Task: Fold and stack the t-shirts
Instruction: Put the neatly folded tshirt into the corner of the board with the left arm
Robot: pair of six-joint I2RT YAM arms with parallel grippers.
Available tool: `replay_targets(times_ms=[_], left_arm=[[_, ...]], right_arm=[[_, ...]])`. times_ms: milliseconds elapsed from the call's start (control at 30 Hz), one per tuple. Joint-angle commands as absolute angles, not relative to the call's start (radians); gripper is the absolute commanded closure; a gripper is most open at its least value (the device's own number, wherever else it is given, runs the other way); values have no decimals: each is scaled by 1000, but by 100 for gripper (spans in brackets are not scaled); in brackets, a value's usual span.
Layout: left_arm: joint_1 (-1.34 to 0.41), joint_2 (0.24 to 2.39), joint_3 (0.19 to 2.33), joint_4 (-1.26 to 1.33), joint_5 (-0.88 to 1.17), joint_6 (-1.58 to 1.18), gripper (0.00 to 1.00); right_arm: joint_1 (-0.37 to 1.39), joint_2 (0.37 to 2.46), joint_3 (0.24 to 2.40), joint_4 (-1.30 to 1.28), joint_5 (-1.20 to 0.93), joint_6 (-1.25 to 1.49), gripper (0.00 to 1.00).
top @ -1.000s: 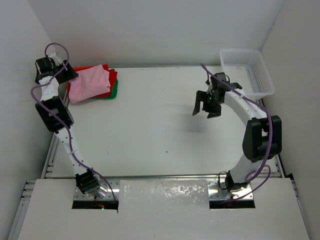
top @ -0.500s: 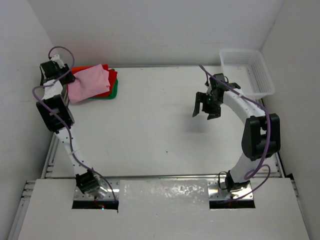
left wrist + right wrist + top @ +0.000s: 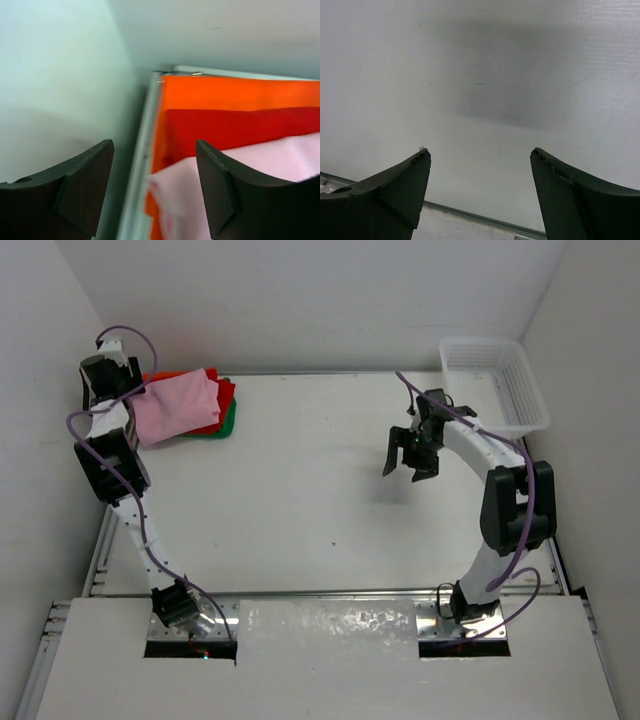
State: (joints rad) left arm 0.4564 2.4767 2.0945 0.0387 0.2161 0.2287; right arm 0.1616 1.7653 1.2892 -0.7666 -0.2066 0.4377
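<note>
The t-shirts lie folded in one stack at the table's far left corner: light pink (image 3: 175, 405) on top, red (image 3: 226, 398) and green (image 3: 231, 424) showing at the right, orange (image 3: 160, 377) at the back. My left gripper (image 3: 126, 388) is open and empty at the stack's left edge. In the left wrist view its jaws (image 3: 155, 150) stand wide apart over the pink corner (image 3: 175, 195), with red (image 3: 240, 127) and orange (image 3: 240, 95) beyond. My right gripper (image 3: 408, 462) is open and empty above bare table; it also shows in the right wrist view (image 3: 477, 152).
A white lattice basket (image 3: 520, 390) stands at the far right corner. The table's metal edge rail (image 3: 137, 165) and the left wall (image 3: 55, 85) run right beside the left gripper. White walls close the table on three sides.
The left wrist has shifted slightly at the stack's left edge. The right gripper has stayed in place. The shirts have not moved.
</note>
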Motion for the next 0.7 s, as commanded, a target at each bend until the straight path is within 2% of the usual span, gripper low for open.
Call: replay_targets(times_ms=[0,100,233,333,367,467,533,567,600,667], left_arm=[[428,2388,2082,89,39,350,35],[414,2362,2054,80,-96,394,35],[391,2251,2002,72,-138,379,35],[345,2102,1895,92,-26,358,34],[331,2050,1853,94,68,297,34],[334,2019,1804,91,252,180,35],[339,2039,1790,92,351,98,44],[341,2078,1787,92,424,53,52],[345,2101,1793,84,457,31,66],[356,2172,1830,51,515,-26,77]], right_arm=[[167,1773,1327,-746,-232,434,21],[167,1770,1322,-739,-242,433,21],[167,1758,1305,-738,-239,425,21],[169,1761,1296,-726,-248,434,21],[169,1759,1295,-721,-255,437,21],[169,1753,1292,-727,-252,434,21],[169,1741,1287,-735,-245,431,21],[169,1738,1285,-741,-242,430,22],[169,1735,1287,-741,-242,430,23],[169,1735,1287,-742,-241,431,23]])
